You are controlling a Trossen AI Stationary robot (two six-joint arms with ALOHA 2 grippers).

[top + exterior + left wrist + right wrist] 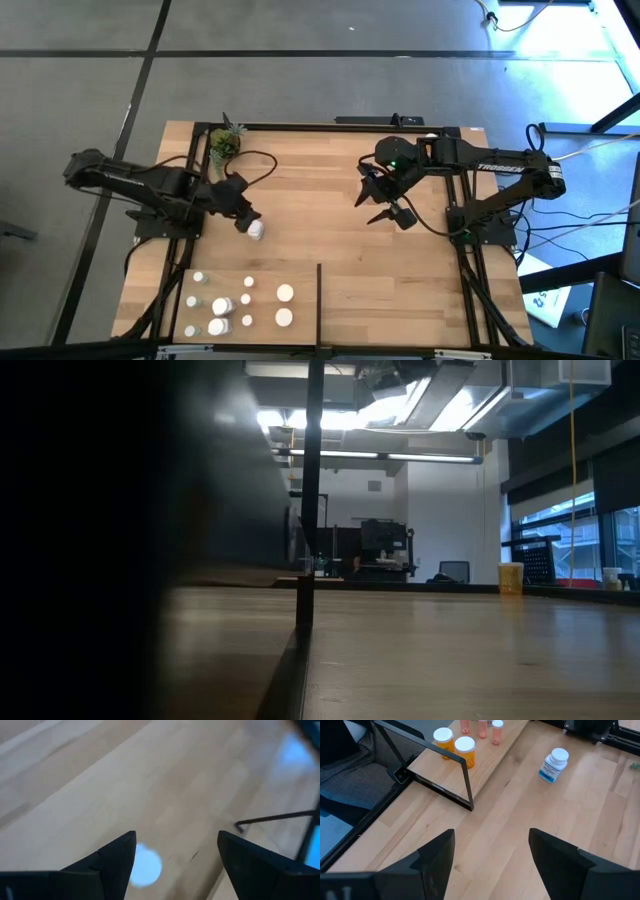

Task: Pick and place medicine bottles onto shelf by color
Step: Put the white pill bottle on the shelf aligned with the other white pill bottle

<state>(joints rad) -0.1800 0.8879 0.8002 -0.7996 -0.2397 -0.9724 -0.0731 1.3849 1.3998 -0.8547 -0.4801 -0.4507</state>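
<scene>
Light-wood surface: a white bottle stands just beyond the left gripper, jaws released, far nearer than the released right gripper.

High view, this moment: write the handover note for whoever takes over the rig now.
Left gripper: open, over a lone white-capped white medicine bottle mid-table, not gripped.
Right gripper: open, empty, hovering right of centre.
Done: about ten white-capped bottles grouped left of the thin black divider strip on the light-wood shelf; two there are orange.
Left: the lone bottle. Nothing lies right of the divider.
</scene>
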